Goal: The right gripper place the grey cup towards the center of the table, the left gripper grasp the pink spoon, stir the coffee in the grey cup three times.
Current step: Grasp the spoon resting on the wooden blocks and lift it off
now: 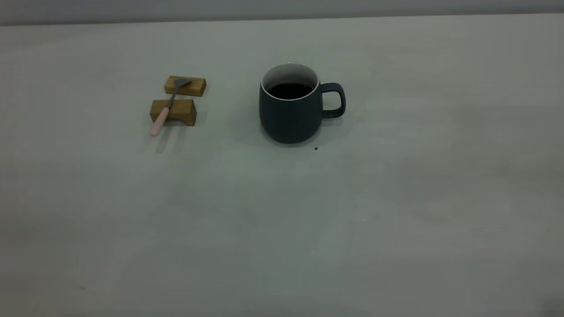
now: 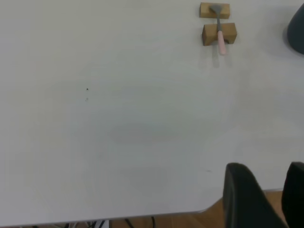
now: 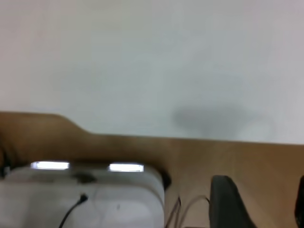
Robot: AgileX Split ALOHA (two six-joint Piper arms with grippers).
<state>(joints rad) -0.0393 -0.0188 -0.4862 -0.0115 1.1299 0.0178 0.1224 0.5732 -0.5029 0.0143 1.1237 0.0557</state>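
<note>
The grey cup point(image 1: 288, 110) stands upright near the middle of the table point(image 1: 282, 211), handle to the right, with dark coffee point(image 1: 289, 90) inside. To its left the pink spoon point(image 1: 169, 103) lies across two brown wooden blocks point(image 1: 172, 112), pink handle toward the front. Neither gripper shows in the exterior view. The left gripper point(image 2: 270, 190) hangs open over the table's edge, far from the spoon point(image 2: 219, 28) and from the cup's side point(image 2: 297, 28). The right gripper point(image 3: 266, 204) is open, off the table above a brown floor, holding nothing.
A tiny dark speck point(image 1: 316, 148) lies just in front of the cup. In the right wrist view a white device point(image 3: 80, 199) with lit strips and cables sits below the table's edge point(image 3: 142, 135). The table's front half is bare surface.
</note>
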